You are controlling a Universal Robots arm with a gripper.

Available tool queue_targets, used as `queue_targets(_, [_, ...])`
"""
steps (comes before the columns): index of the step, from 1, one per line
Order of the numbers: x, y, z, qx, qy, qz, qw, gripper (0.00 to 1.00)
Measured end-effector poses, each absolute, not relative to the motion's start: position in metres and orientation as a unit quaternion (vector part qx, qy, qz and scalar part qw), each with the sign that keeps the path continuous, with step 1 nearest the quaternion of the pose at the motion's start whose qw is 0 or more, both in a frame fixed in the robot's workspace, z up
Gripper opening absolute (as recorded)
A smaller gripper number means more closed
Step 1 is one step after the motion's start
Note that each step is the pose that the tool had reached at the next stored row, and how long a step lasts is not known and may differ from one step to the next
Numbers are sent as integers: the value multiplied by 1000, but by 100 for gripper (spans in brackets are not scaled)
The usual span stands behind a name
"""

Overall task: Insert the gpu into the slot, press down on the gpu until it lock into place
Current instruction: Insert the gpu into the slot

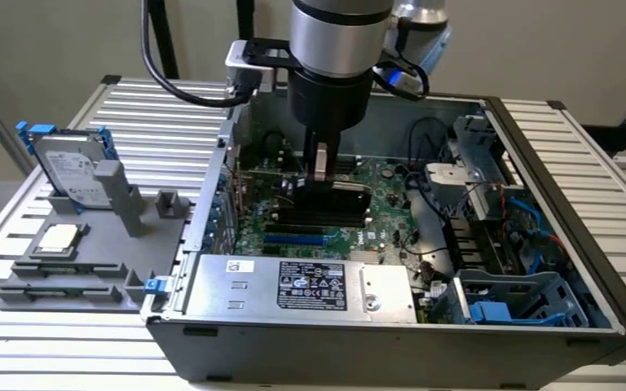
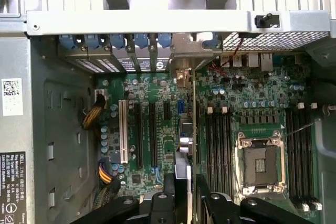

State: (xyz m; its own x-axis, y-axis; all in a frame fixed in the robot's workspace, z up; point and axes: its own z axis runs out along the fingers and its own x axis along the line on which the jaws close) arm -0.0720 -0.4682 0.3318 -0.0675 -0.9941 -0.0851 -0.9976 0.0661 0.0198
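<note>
**Exterior view, foreground to background.** Lower centre: the silver power supply [image 1: 302,283] with its white label, set inside the open computer case [image 1: 400,350] on the slatted table [image 1: 160,106]. At the exterior view's left, on the table, is a grey fixture [image 1: 74,269] carrying a hard drive [image 1: 68,167]. Mid-frame: the green motherboard [image 1: 384,216]. Over it the end effector [image 1: 322,175] hangs straight down from the arm, closed on the top edge of the gpu [image 1: 335,204] — the card stands on edge directly beneath it, held up above the board.

**Wrist view.** The fingers [image 2: 169,195] flank the gpu [image 2: 192,124], seen edge-on as a thin line. Its long axis runs away from the end effector toward the rear panel's blue clips [image 2: 113,40], parallel to the black expansion slots [image 2: 138,129] and the memory slots [image 2: 218,150]. The slot [image 2: 180,107] shows as a short blue stretch just beside the card's line — the rest appears to lie under the card.

**Judgement.** Card and slot are aligned lengthwise, with the slot straight below the grasp. Whether the edge connector is seated cannot be told.
</note>
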Motion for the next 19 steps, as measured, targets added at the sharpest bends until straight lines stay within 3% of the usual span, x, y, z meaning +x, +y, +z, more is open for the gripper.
queue_targets(19, [-81,-468,297,-677,735,36,25,26])
